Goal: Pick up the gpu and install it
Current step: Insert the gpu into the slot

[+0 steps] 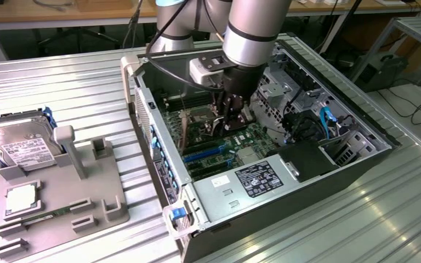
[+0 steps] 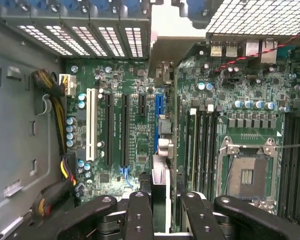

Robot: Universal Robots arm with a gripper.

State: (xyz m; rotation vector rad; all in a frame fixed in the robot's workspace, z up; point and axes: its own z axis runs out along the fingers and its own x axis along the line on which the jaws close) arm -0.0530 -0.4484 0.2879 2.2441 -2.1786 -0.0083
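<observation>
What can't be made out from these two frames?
- Whether the gpu edge meets its slot: in the wrist view the card is edge-on; in the exterior view the arm covers it.
- Jaws' contact with the card: wrist view, cut by the picture edge.
- Power supply label text: exterior view, too small.

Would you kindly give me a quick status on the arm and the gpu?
Claw shut on gpu, edge-on inside the computer case. Card hangs over the motherboard, near the blue slot. Nothing blocking seen.
</observation>
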